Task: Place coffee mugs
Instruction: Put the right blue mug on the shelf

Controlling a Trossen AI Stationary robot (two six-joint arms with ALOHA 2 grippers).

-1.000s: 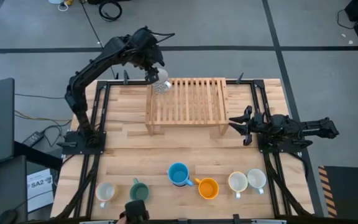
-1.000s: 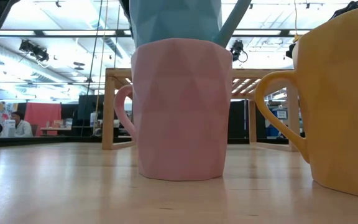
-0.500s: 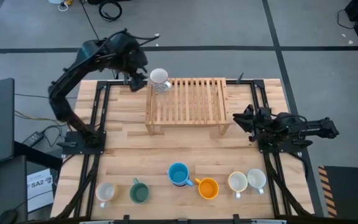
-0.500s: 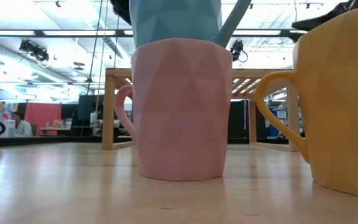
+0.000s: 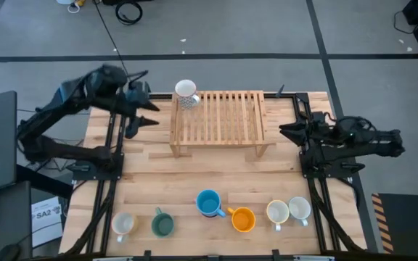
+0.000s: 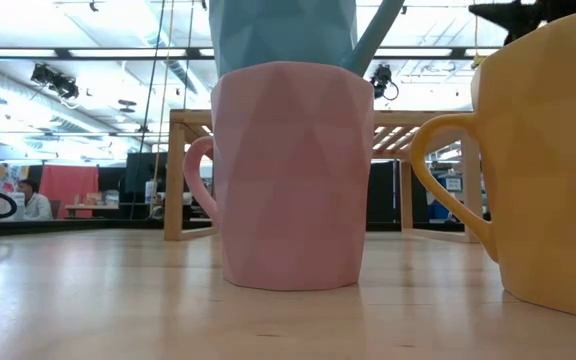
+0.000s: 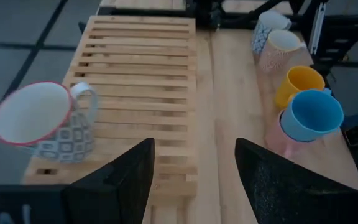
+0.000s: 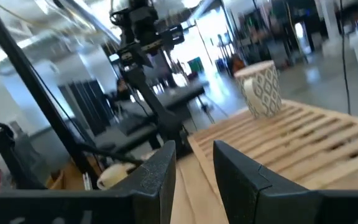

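left gripper (image 5: 142, 109): over the table's far-left part, just left of the wooden slatted rack (image 5: 220, 119), apart from the mug on it; jaws partly open, nothing between them, as the left wrist view shows (image 7: 192, 171)
right gripper (image 5: 287, 132): at the rack's right end, pointing at it; fingers parted a little, gripping nothing (image 8: 194, 163)
white dark-patterned ceramic mug with red rim (image 5: 186, 93): upright on the rack's far-left corner; pattern and handle clear only in the wrist views (image 7: 41, 124) (image 8: 261, 87)
round blue ceramic mug (image 5: 208, 203): near edge, centre; high view shows only the blue one
pink faceted ceramic mug (image 6: 290, 175): low view shows it under the blue mug (image 6: 283, 30), blue stacked into pink; left wrist view shows a sliver of pink (image 7: 277, 138) below blue (image 7: 311, 115)
orange ceramic mug (image 5: 243, 219): just right of blue, near edge; fills the low view's right side (image 6: 538, 170)
two cream ceramic mugs (image 5: 289, 211): touching pair, near right
dark green ceramic mug (image 5: 162, 223): near left
cream ceramic mug (image 5: 123, 224): left of the green one
wooden table (image 5: 158, 174): bare between rack and mug row
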